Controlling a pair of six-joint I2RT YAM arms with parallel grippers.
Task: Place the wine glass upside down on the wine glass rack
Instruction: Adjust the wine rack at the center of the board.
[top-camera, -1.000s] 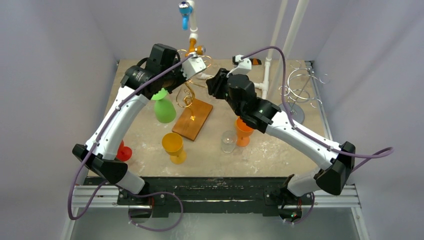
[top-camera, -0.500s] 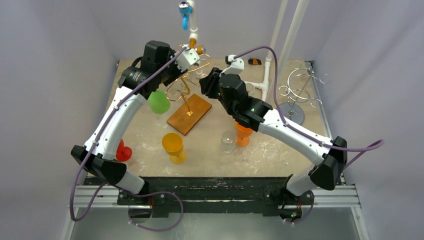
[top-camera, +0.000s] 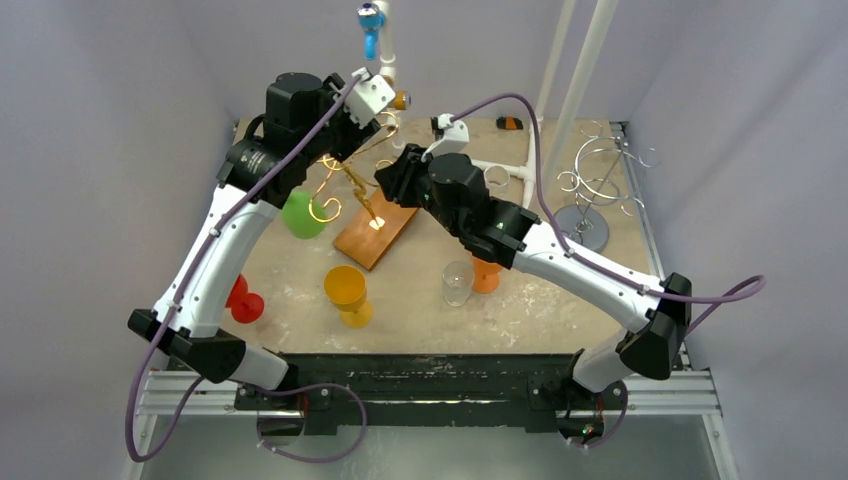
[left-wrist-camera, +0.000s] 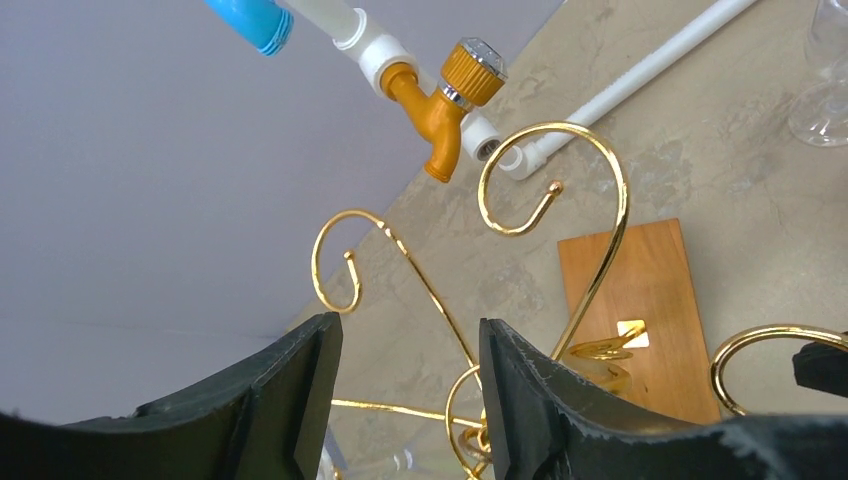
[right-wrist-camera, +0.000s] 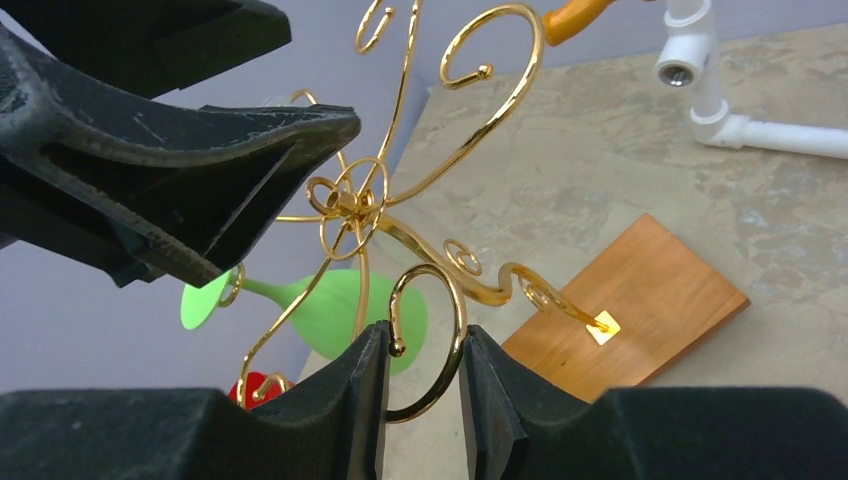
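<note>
The right wrist camera showed the green wine glass (right-wrist-camera: 350, 310) hanging by its foot from the gold rack (right-wrist-camera: 350, 205), beneath the parted, empty left gripper (left-wrist-camera: 410, 325); the right gripper (right-wrist-camera: 425, 330) pinched a hook.

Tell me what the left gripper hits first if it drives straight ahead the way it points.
The gold wine glass rack: its curled wire arms cross right in front of the left gripper. The orange tap lies farther along that line, though depth is unclear.
</note>
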